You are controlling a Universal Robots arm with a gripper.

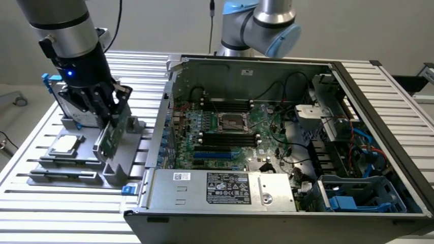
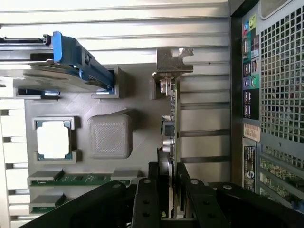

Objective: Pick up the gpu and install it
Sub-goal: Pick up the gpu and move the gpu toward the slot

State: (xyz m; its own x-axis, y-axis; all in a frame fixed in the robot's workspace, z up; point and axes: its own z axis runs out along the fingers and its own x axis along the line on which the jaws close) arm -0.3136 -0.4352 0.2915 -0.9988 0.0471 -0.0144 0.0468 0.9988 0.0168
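The gpu (image 1: 109,136) hangs on edge above a grey holder (image 1: 125,162) on the slatted table, at the exterior view's left. In the wrist view the gpu (image 2: 174,107) shows edge-on, a thin green board with its silver end bracket (image 2: 173,61) at the far end. My gripper (image 1: 109,116) holds its upper edge from above. The black fingers (image 2: 154,194) sit on either face of the card, and the gripper (image 2: 170,178) is shut on it. The card's lower edge is raised clear of the holder's grey blocks.
The open computer case (image 1: 339,68) lies at the exterior view's right, with the motherboard (image 1: 230,124) and blue slots (image 1: 213,152) exposed. On the holder sit a square silver chip (image 2: 53,141), a hard drive with blue rails (image 2: 71,57) and memory sticks (image 2: 76,179).
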